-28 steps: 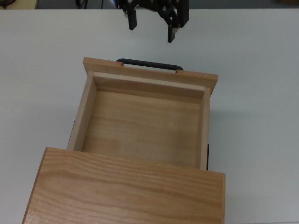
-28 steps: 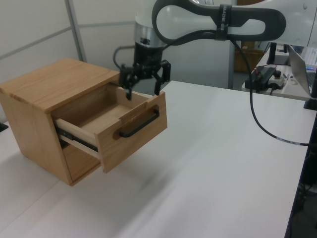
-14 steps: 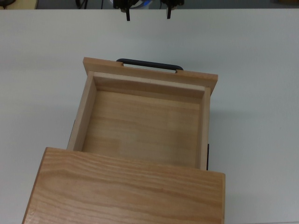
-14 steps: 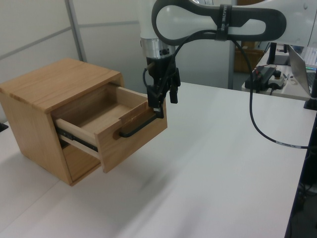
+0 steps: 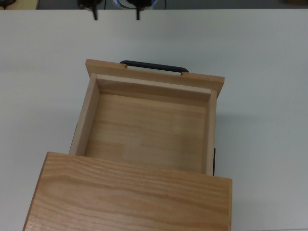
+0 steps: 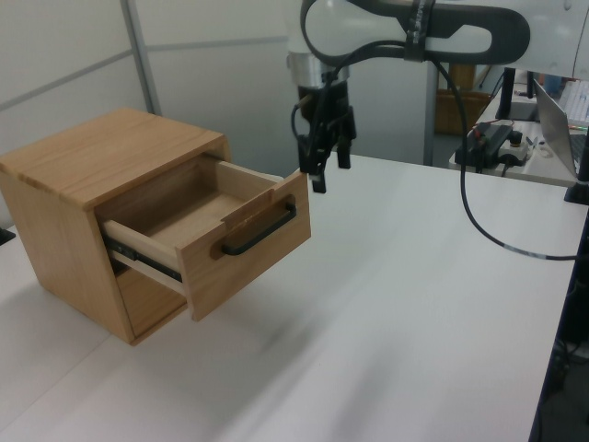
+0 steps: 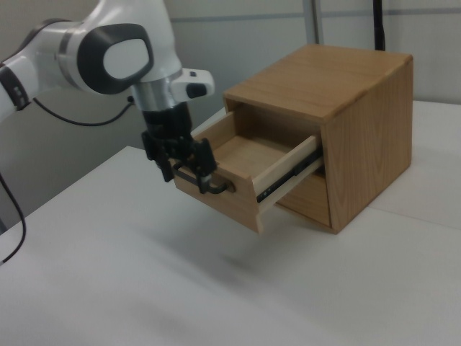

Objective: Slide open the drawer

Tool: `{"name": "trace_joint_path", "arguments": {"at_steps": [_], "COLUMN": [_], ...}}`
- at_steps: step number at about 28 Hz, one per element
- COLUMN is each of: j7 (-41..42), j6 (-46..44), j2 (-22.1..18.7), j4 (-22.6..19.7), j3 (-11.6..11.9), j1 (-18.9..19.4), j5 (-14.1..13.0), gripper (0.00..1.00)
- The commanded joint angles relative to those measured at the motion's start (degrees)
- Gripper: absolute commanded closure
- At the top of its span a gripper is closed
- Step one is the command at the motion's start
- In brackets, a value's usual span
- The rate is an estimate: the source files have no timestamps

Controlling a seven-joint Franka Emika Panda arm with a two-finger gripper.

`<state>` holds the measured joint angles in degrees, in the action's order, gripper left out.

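The drawer (image 5: 154,79) stands pulled far out of its wooden casing (image 5: 130,197), and its light-wood inside is empty. Its black bar handle (image 5: 154,66) lies free on the front panel. Only two dark fingertips of my gripper (image 5: 116,15) show at the top view's upper edge; they are spread apart with nothing between them. In the left view the gripper (image 6: 330,175) hangs above and just beyond the front panel (image 6: 253,253), clear of the handle (image 6: 262,227). In the right view the gripper (image 7: 184,164) sits in front of the drawer (image 7: 223,202).
The casing (image 6: 101,157) rests on a white table (image 6: 396,313). A black cable (image 6: 479,221) droops from the arm over the table in the left view. A power strip (image 6: 488,138) and a laptop edge (image 6: 561,120) sit at the left view's far right.
The gripper has moved toward the top view's left and, in the left view, to the right, away from the handle. The drawer has not moved.
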<state>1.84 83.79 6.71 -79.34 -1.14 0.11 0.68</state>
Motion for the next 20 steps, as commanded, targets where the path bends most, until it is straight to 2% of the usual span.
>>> {"name": "trace_joint_path", "arguments": {"at_steps": [1,5,20], "j7": [0.36,0.71,0.36], "j6": [1.73,1.64,1.64], "j2": [0.15,0.15,-0.46], "j4": [-0.02,-0.11,0.15], "j3": [3.07,2.89,2.37], "j1": [2.09,0.77,0.77], "j5": [-0.77,-0.86,-0.59], "gripper": [0.0,0.0,0.0]}}
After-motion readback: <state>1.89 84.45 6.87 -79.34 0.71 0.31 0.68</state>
